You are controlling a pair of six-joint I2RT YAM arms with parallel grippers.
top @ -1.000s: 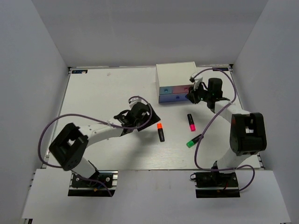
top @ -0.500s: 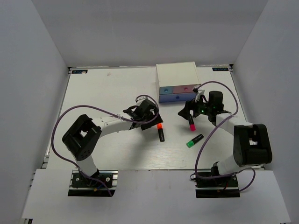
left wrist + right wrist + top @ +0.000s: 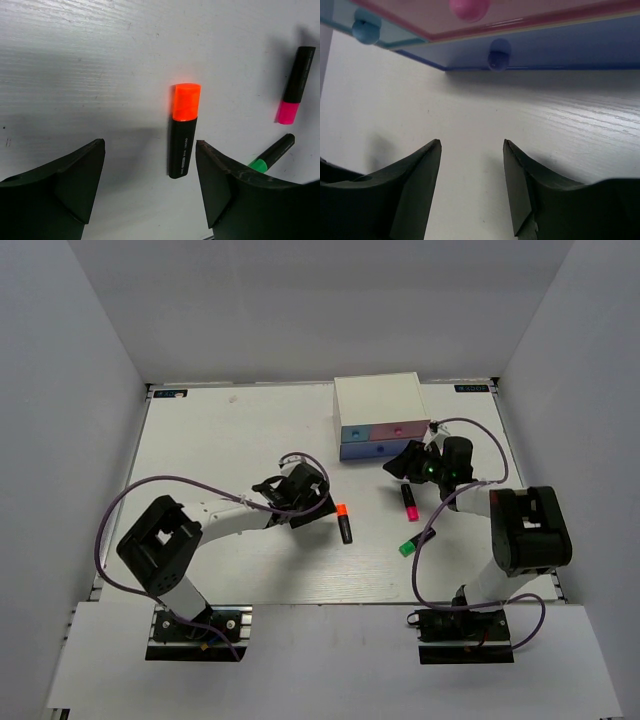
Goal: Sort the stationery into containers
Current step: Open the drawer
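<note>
The orange-capped highlighter lies on the table just right of my left gripper. In the left wrist view it lies just ahead of the open, empty left gripper, nearer the right finger. The pink-capped highlighter and the green-capped one lie further right; both show in the left wrist view. The white drawer box stands at the back. My right gripper is open and empty, low in front of its drawers. The pink cylinder and the grey-blue piece are out of view.
The drawer fronts are shut: a pink knob, a light blue knob and a dark blue knob face the right gripper. Purple cables loop over both arms. Grey walls enclose the table on three sides.
My right gripper dipped to the pink-capped highlighter, then came back up toward the drawers. My left gripper reached toward the orange-capped highlighter and drew back slightly. The highlighters have not moved.
</note>
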